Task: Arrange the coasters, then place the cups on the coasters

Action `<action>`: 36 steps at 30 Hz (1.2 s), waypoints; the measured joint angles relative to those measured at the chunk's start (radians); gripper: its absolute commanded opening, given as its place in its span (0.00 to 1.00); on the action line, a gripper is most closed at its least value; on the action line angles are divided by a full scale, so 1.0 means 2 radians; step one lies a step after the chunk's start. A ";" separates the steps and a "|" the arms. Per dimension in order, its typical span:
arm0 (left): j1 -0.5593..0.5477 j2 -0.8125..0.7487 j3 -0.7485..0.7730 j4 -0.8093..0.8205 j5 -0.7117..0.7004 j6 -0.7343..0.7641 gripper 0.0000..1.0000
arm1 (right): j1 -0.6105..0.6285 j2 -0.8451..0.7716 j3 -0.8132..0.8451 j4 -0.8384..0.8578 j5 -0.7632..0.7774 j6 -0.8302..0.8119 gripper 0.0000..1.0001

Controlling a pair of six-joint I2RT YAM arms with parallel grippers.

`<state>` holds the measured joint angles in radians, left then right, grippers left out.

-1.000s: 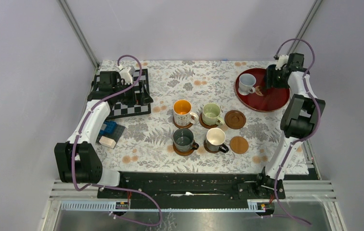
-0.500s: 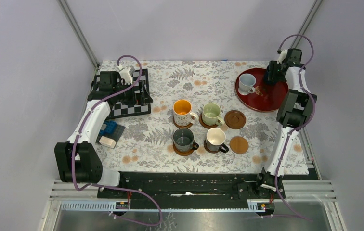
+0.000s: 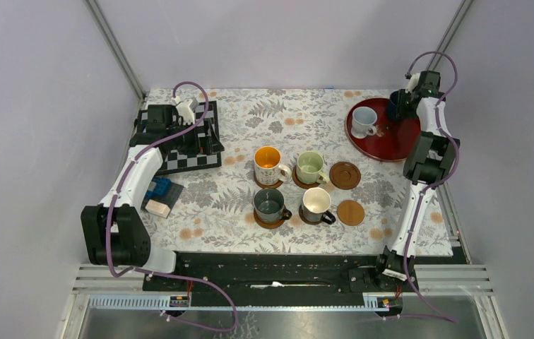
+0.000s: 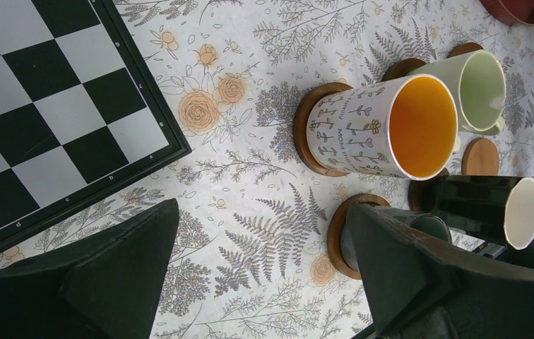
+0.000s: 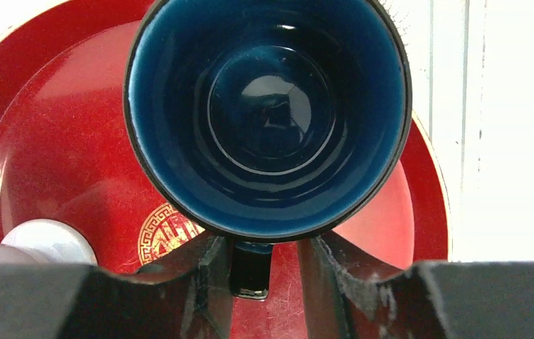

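Compared with a second ago, the right arm is swung further back over the tray [image 3: 391,145], and the right hand [image 3: 396,109] is now tucked in at the tray's far right edge. Nothing else on the tabletop [image 3: 250,120] looks shifted.

In the wrist view the right hand [image 5: 260,247] is lowered around the handle of the navy mug [image 5: 268,113], one finger on each side. The mug is stood upright on the tray [image 5: 52,141]. A sliver of red is still seen between the handle and one finger, so whether it's actually clamped can't be told. The white mug [image 3: 362,120] is also sat on the tray, just left of the hand.

The left hand [image 3: 193,138] is held wide open over the chessboard [image 3: 179,159], with nothing in it.

Mid-tabletop, four mugs are already set on coasters in a two-by-two block: orange mug [image 3: 268,164] and green mug [image 3: 310,166] at the back, grey mug [image 3: 269,203] and black mug [image 3: 316,203] in front. Two bare ones are laid just right of the block: a dark coaster [image 3: 345,175] beside the green mug and a light coaster [image 3: 351,212] beside the black mug.
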<state>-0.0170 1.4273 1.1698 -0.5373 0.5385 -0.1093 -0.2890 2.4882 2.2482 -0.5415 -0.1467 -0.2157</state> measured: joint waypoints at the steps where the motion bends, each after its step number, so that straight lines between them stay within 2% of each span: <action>1: 0.000 0.000 0.000 0.000 -0.001 0.000 0.99 | 0.000 0.004 0.006 -0.003 0.000 -0.001 0.36; 5: 0.000 0.001 0.000 0.000 -0.003 0.000 0.99 | 0.000 0.015 0.021 -0.006 0.000 -0.007 0.23; 9: 0.000 0.001 0.000 0.000 -0.004 0.000 0.99 | 0.000 0.017 0.022 -0.008 0.000 -0.014 0.02; 10: 0.000 0.001 0.000 0.000 -0.004 0.000 0.99 | 0.000 0.017 0.022 -0.009 -0.001 -0.018 0.00; 18: 0.000 0.001 0.000 0.000 -0.005 0.000 0.99 | -0.002 0.008 0.002 0.005 -0.009 -0.031 0.00; 24: 0.000 0.001 0.001 0.000 -0.010 0.000 0.99 | -0.003 -0.035 -0.057 0.012 -0.032 -0.034 0.00; 36: 0.000 0.001 0.003 -0.001 -0.012 0.000 0.99 | -0.013 -0.144 -0.102 0.009 -0.095 -0.047 0.00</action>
<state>-0.0170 1.4292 1.1767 -0.5396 0.5152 -0.1093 -0.3149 2.1994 2.0449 -0.5228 -0.3359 -0.3103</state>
